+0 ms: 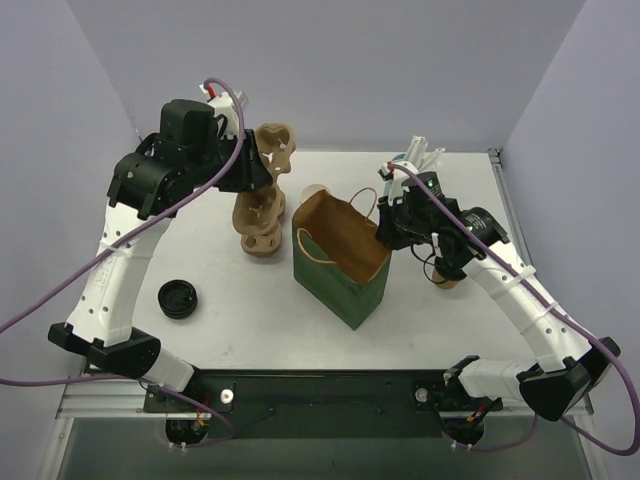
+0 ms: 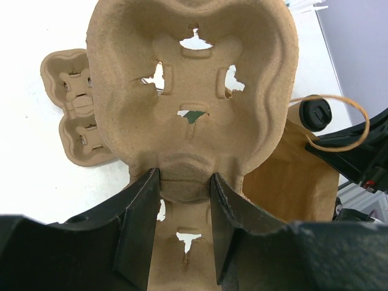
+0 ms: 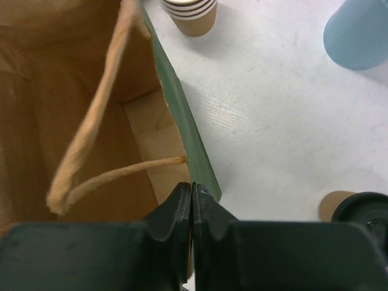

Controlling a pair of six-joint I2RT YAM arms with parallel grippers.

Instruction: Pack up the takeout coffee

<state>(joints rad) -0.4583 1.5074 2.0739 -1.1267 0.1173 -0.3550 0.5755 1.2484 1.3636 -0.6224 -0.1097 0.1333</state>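
The takeout coffee (image 1: 444,277), a brown paper cup with a black lid, stands on the table right of the bag, partly under my right arm; it also shows in the right wrist view (image 3: 359,210). An open green paper bag (image 1: 338,268) with a brown inside stands mid-table. My right gripper (image 1: 386,233) is shut on the bag's right rim (image 3: 182,115), its gripper (image 3: 191,188) pinching the edge by the rope handle. My left gripper (image 1: 262,170) is shut on a moulded pulp cup carrier (image 2: 188,103) and holds it, the gripper (image 2: 182,177) on its narrow middle, raised behind the bag's left side.
More pulp carriers (image 1: 258,222) are stacked on the table left of the bag. A stack of lidless cups (image 3: 190,12) stands behind the bag. Black lids (image 1: 178,298) lie at the front left. A pale blue cup (image 3: 360,31) stands at the back right.
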